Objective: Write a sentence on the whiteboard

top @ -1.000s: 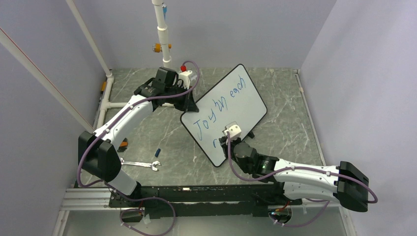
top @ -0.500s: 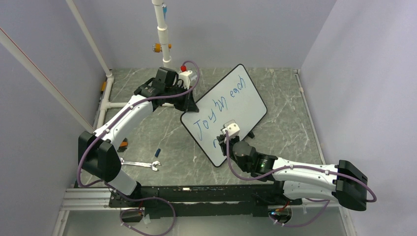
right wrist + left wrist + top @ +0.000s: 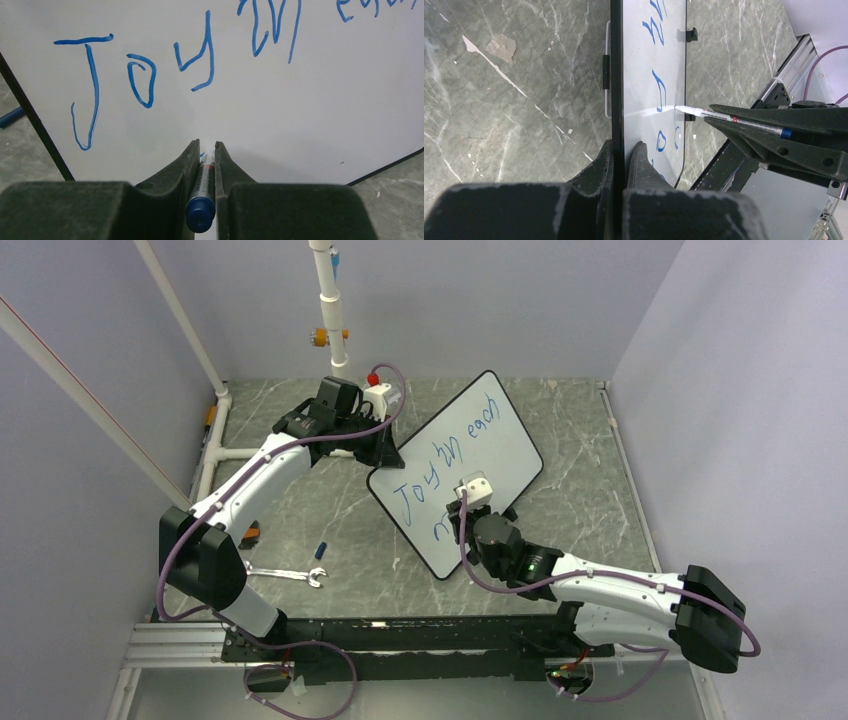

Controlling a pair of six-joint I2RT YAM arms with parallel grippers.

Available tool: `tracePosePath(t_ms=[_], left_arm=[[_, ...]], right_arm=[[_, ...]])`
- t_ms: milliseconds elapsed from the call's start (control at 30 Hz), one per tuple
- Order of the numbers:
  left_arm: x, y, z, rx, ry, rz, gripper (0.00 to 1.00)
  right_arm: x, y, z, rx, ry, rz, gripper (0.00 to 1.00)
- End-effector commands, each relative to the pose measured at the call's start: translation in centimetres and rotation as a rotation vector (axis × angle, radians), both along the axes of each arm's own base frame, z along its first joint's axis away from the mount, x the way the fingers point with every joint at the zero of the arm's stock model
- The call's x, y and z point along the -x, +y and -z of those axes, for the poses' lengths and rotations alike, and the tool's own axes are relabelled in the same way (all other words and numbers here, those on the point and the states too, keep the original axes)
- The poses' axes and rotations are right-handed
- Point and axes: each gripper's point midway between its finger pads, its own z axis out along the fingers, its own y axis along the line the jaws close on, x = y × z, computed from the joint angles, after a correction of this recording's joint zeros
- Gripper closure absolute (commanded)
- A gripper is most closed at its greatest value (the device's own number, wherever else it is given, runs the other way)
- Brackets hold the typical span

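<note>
The whiteboard (image 3: 503, 452) stands tilted on the table, its face toward the right arm. Blue handwriting (image 3: 440, 462) reads "Joy in each", and the first strokes of a second line (image 3: 441, 530) sit below it. My left gripper (image 3: 385, 454) is shut on the board's left edge, one finger on each side of it (image 3: 624, 147). My right gripper (image 3: 462, 512) is shut on a blue-ended marker (image 3: 202, 192), with the tip on the board (image 3: 676, 107) under "Joy" (image 3: 140, 75). The right gripper hides the marker in the top view.
A wrench (image 3: 285, 573) and a small blue cap (image 3: 319, 548) lie on the table left of the board. A white pipe frame (image 3: 330, 310) stands at the back left. A black board foot (image 3: 691, 34) sticks out near the right gripper.
My right gripper has moved slightly up and to the right along the board with the marker, and the blue stroke of the second line has grown. The left arm and the board have not moved.
</note>
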Motion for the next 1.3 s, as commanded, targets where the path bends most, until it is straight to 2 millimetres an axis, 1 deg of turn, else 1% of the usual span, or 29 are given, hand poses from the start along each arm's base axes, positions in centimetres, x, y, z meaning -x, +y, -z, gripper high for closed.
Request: tracePosePath(t_ms=[0,133,300,467,567,900,1167,1267], left_arm=[[-4.0,5.5,2.3,-0.299,-0.171,-0.127,1.0],[-4.0,5.4,2.3,-0.299,-0.171,-0.125,1.0],[-4.0,5.4,2.2,-0.298,-0.173,-0.126,1.0],[-3.9,5.4,2.2,-0.297,-0.173,-0.126,1.0],[-3.9,5.4,2.2,-0.298,-0.173,-0.125,1.0],[-3.9,5.4,2.2,-0.298,-0.175,-0.126,1.0],[-3.9,5.5,2.0,-0.296,-0.179,-0.126,1.0],[-3.9,5.5,2.1,-0.301,-0.178,-0.128,1.0]], right_arm=[[0.2,0.7,-0.7,-0.052,0.016,-0.021,1.0],[1.0,0.1,1.1,-0.043,0.066,-0.03,1.0],[2.0,-0.8,2.8,-0.049,0.117,-0.027,1.0],[2.4,-1.1,3.7,-0.037,0.145,-0.028,1.0],[2.5,-1.1,3.9,-0.028,0.151,-0.032,1.0],[2.3,-1.4,2.6,-0.012,0.128,-0.025,1.0],[1.6,-2.0,0.5,-0.055,0.079,0.022,1.0],[1.3,-1.8,-0.5,-0.073,0.051,0.013,1.0]])
